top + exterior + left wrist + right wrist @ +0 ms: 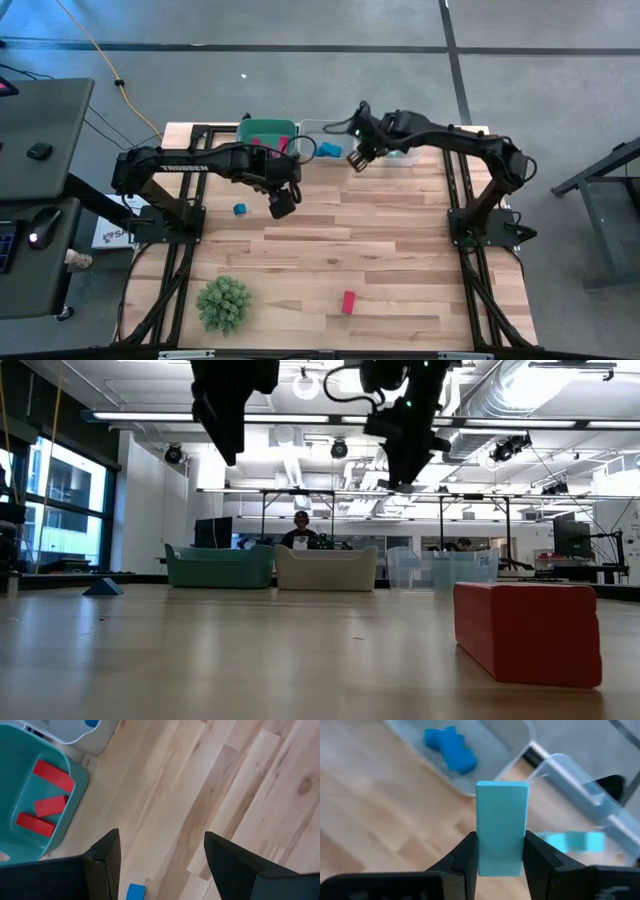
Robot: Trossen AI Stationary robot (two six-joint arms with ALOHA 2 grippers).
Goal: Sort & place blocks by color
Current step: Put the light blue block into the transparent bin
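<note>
My right gripper is shut on a light teal bar and hangs above the table by the white bin and the clear bin. My left gripper is open and empty above the bare wood, beside a small blue block that lies flat on the table. The teal bin holds three red blocks. Blue blocks lie in the white bin, and a light teal block lies in the clear bin. One red block lies near the table's near edge. My right gripper pinches the light teal bar between its two fingers, on the two long sides of its nearer end. The bar runs along the fingers and sticks out past their tips. It is lifted clear of the table.
A green spiky plant-like ball sits at the table's near left. The three bins stand in a row along the far edge. A person sits in the room beyond the bins. Open wood lies across the table's middle and right.
</note>
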